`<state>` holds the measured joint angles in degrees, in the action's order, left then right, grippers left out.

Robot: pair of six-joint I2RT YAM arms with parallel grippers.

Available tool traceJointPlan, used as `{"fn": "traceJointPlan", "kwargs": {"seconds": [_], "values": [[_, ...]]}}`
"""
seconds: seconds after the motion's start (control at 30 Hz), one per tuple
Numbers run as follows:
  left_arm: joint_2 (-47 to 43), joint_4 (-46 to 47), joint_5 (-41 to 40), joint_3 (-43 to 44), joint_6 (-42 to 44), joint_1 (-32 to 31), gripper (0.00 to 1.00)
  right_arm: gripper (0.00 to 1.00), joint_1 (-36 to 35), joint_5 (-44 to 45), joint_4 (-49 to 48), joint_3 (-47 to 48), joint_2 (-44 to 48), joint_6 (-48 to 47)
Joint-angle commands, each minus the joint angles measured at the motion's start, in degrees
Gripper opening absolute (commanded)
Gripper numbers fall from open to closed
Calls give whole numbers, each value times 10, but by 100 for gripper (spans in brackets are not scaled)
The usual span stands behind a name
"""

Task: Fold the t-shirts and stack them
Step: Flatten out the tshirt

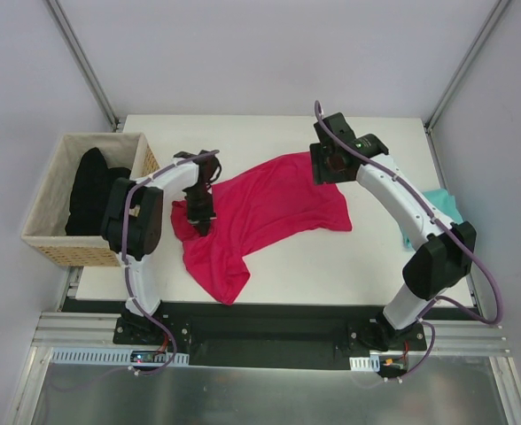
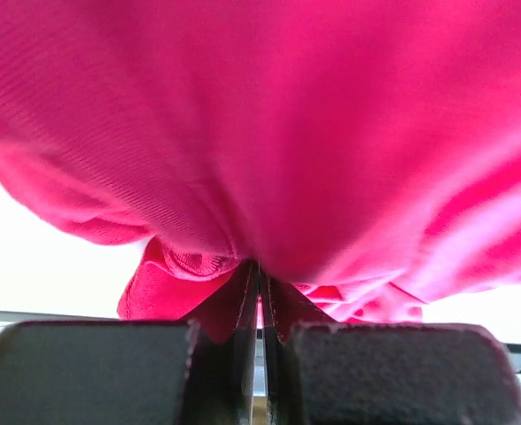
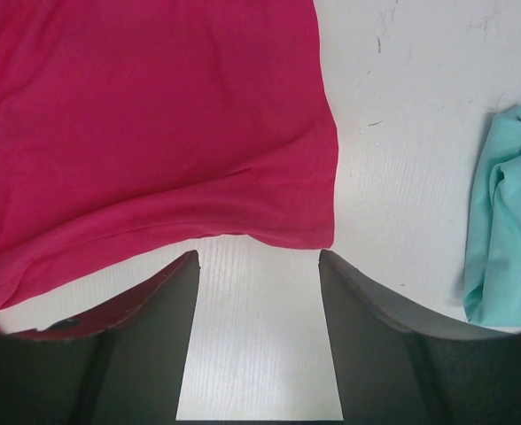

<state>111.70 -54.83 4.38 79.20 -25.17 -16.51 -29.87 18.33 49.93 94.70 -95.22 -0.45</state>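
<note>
Left tool is clamped on the crimson shirt at its 9 o'clock edge, likely to spread it flat mid-tabletop. The right tool gapes empty at 1 o'clock. The teal shirt lies at 3 o'clock.

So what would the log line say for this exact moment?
left claw: shut on pink t-shirt | right claw: open at its edge | teal t-shirt: bunched, off to right

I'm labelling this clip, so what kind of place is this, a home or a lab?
Probably a lab robot cell: a white table boxed in by blank panels on metal struts, left arm and right arm bolted to a rail.
</note>
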Motion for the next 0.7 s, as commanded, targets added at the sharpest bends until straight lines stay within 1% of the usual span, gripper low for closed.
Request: {"fn": "traceJointPlan", "kwargs": {"seconds": [0.0, 0.1, 0.17, 0.23, 0.27, 0.33, 0.37, 0.5, 0.67], "values": [[-28, -28, 19, 18, -28, -47, 0, 60, -1, -9, -4, -10, 33, 19], [-34, -50, 13, 45, -32, -57, 0, 60, -1, -6, -4, -18, 41, 19], [-39, -61, 12, 55, -30, -59, 6, 61, 0, -3, -5, -24, 47, 18], [-39, -70, 7, 66, -29, -60, 9, 61, -1, -1, -6, -29, 50, 17], [-39, -76, 5, 68, -28, -60, 14, 61, -1, 0, -6, -30, 51, 17], [-39, -80, 2, 70, -26, -62, 17, 61, 0, 0, -5, -33, 54, 15], [-42, -84, -2, 70, -27, -62, 20, 61, 0, 0, -6, -36, 57, 16], [-56, -88, -20, 82, -37, -62, 25, 61, -1, 1, -7, -40, 57, 17], [-69, -89, -36, 100, -52, -61, 26, 61, -1, 5, -8, -43, 59, 16]]}}
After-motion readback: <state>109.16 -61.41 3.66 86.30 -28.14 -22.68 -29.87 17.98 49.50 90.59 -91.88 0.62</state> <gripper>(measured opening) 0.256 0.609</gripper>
